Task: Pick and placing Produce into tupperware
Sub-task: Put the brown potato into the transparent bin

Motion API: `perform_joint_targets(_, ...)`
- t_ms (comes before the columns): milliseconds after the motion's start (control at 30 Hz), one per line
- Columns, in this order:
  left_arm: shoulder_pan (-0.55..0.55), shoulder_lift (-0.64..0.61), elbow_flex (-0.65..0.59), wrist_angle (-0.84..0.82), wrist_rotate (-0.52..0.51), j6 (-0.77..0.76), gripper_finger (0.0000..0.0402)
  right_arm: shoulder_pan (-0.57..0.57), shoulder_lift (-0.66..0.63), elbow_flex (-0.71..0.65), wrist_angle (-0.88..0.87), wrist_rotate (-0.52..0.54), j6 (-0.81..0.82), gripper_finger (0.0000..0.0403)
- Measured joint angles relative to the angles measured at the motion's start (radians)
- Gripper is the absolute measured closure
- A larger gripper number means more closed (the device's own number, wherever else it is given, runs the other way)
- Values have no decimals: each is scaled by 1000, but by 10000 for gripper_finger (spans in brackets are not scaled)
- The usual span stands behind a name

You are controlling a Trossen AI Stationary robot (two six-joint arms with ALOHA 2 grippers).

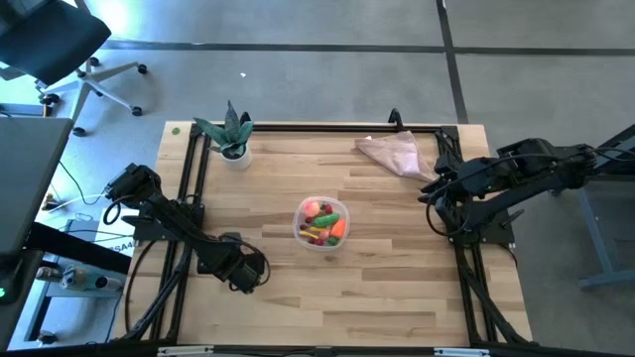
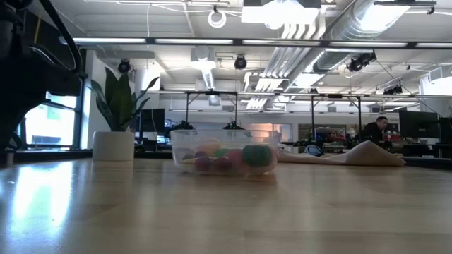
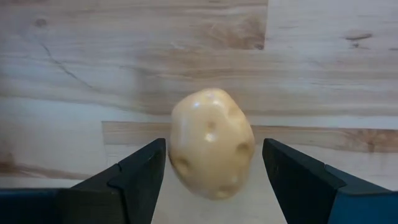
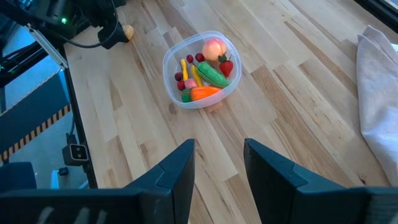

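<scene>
Potato (image 3: 211, 143): between the left tool's (image 3: 211, 180) spread fingers — not clamped, on the desk (image 3: 311, 62).
Right tool (image 4: 217, 168): open — well apart from the tupperware (image 4: 202, 68).

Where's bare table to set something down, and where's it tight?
Free: the near strip of table in front of the tupperware, and the boards between plant and cloth. Tight: left of the tub, where the open left gripper straddles the potato. The open right gripper waits by the right edge.
</scene>
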Motion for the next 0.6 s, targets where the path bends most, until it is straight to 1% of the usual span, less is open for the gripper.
perform_joint_targets(467,-1,0,0,1,-11,4,142,0,0,0,0,0,0,272)
perform_joint_targets(600,-1,19,-1,0,25,19,142,0,0,0,0,0,0,272)
